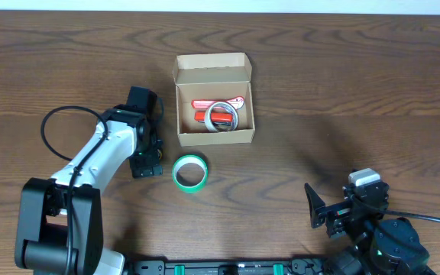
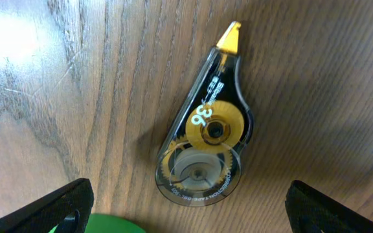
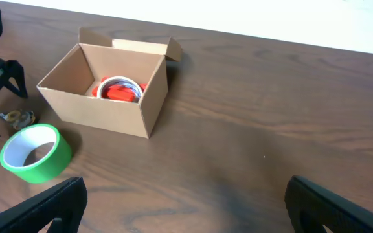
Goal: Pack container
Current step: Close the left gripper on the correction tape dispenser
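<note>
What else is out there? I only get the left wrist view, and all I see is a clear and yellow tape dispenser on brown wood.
Observer: An open tan cardboard box stands nearby, lid flap up.
Operator: Is anything inside?
Observer: Yes, a red object with a whitish tape ring lying on it.
Operator: Where's the other arm?
Observer: Its right end effector is open, well away from the box, holding nothing.

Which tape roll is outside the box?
The green tape roll, resting on the table beside the container; the clear roll lies inside it.
</note>
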Controlling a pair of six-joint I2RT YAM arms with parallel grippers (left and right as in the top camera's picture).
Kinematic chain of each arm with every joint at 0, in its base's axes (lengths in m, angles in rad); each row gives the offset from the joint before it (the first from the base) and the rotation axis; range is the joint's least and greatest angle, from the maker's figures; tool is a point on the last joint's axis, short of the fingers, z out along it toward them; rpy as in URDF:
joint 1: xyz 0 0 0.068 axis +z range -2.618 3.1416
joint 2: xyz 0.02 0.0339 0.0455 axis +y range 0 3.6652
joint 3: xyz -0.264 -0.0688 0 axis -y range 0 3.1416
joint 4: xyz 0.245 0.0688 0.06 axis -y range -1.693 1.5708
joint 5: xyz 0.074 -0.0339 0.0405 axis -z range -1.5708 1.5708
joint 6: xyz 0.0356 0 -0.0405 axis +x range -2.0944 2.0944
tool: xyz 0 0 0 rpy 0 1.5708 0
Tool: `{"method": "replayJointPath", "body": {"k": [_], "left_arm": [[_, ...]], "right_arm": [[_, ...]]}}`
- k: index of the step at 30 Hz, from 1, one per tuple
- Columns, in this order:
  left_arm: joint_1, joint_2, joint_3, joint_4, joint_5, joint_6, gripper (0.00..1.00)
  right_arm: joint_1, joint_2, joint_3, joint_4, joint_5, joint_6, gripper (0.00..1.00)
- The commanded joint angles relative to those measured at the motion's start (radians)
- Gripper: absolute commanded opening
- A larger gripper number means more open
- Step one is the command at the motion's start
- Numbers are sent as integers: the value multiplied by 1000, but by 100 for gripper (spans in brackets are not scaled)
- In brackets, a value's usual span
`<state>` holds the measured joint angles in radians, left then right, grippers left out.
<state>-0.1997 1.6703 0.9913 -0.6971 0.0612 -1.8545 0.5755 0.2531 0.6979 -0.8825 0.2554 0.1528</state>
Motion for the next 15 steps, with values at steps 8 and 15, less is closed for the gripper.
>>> {"method": "replayJointPath", "body": {"k": [8, 15], "left_arm": [[4, 22, -6, 0, -5, 36, 96], [4, 68, -6, 26, 2, 47, 96]], "right_arm": [[6, -6, -1, -2, 6, 11, 99], [6, -6, -1, -2, 6, 11, 99]]}}
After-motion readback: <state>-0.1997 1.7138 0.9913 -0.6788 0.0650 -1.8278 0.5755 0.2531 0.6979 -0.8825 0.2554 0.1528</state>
